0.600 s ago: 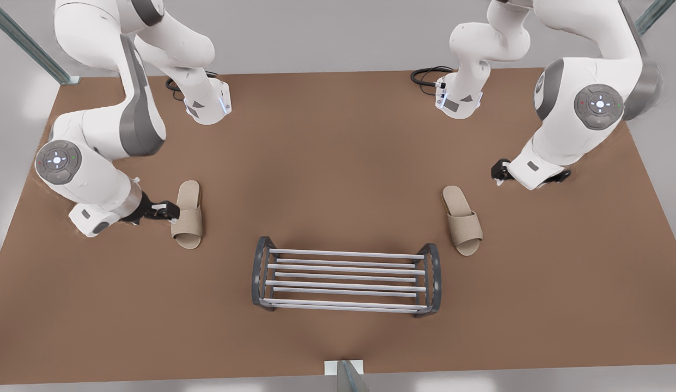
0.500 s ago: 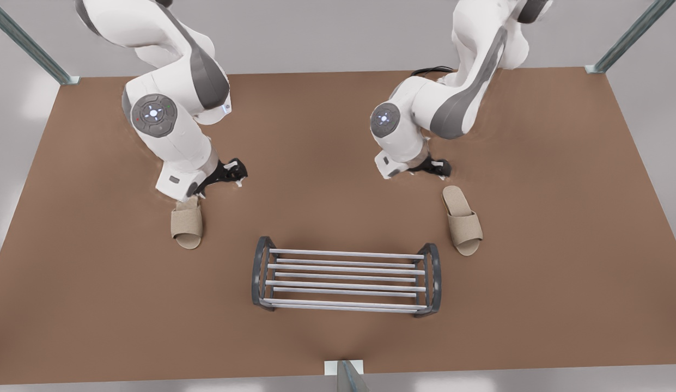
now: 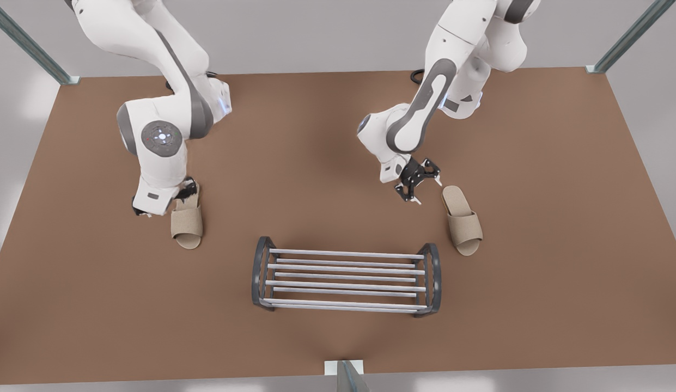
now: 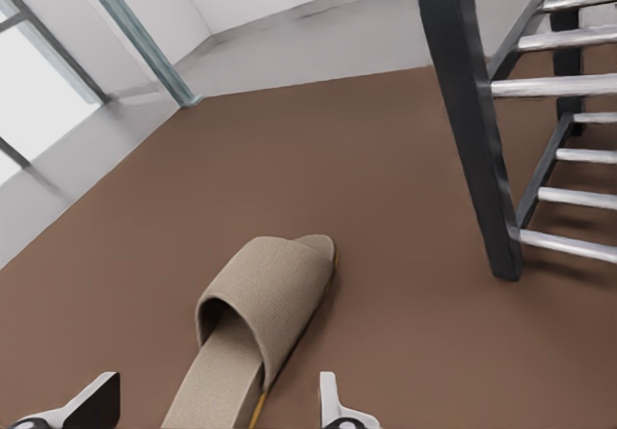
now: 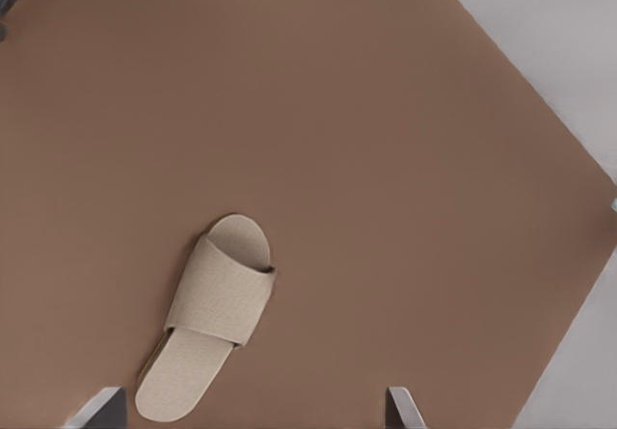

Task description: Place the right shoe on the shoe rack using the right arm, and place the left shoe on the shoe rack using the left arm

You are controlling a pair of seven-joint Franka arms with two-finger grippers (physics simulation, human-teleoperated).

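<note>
The left shoe (image 3: 187, 220), a beige slipper, lies on the brown table at the front view's left. My left gripper (image 3: 186, 191) hovers low over its heel. In the left wrist view the gripper (image 4: 210, 408) is open, with its fingertips (image 4: 333, 410) on either side of the slipper's heel (image 4: 246, 337). The right shoe (image 3: 462, 219) lies at the front view's right. My right gripper (image 3: 426, 191) hangs open just beside its heel, tilted towards it. From the right wrist the slipper (image 5: 207, 313) lies below the open gripper (image 5: 253, 408). The shoe rack (image 3: 346, 280) stands between the shoes, nearer the front edge, with nothing on it; its dark end frame (image 4: 477, 130) shows in the left wrist view.
Both arm bases (image 3: 209, 103) stand at the table's back edge, with black cables (image 3: 419, 73) beside them. Metal posts (image 3: 30, 46) rise at the back corners. A small white bracket (image 3: 343, 370) sits at the front edge.
Both arms have swung round. The left gripper has come over the left shoe's heel. The right gripper has turned and dropped towards the right shoe's heel. Shoes and rack have not moved.
</note>
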